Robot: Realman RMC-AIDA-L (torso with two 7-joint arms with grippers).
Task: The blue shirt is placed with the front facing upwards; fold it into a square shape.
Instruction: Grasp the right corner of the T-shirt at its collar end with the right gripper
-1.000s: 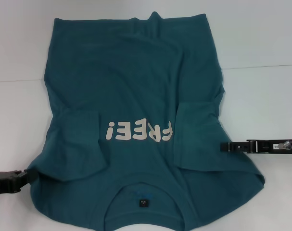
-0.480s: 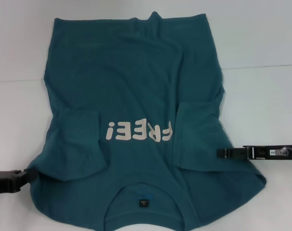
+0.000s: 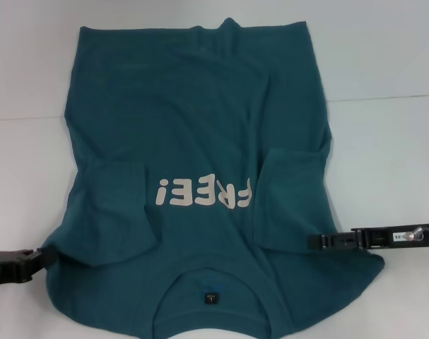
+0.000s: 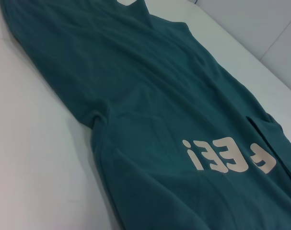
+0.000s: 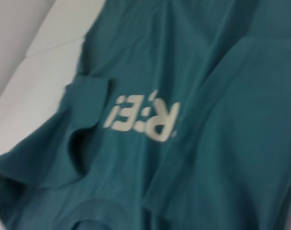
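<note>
The blue shirt (image 3: 200, 120) lies flat on the white table, front up, collar nearest me and hem at the far side. White "FREE!" lettering (image 3: 203, 192) crosses the chest and a small dark tag (image 3: 210, 296) sits inside the collar. Both sleeves lie folded in over the body. My left gripper (image 3: 34, 257) is at the shirt's near left shoulder edge, touching the cloth. My right gripper (image 3: 313, 241) reaches in over the near right shoulder area, by the folded sleeve. The shirt fills the left wrist view (image 4: 150, 96) and the right wrist view (image 5: 207, 72).
The white table (image 3: 384, 141) shows bare on both sides of the shirt and beyond the hem. A faint seam line runs across it at mid-height. A cable hangs by the right arm at the view's right edge.
My right gripper has moved inward and toward me, from over the shirt's right edge to farther in over the cloth. The left gripper has not moved, but the shirt's right side has shifted slightly.
</note>
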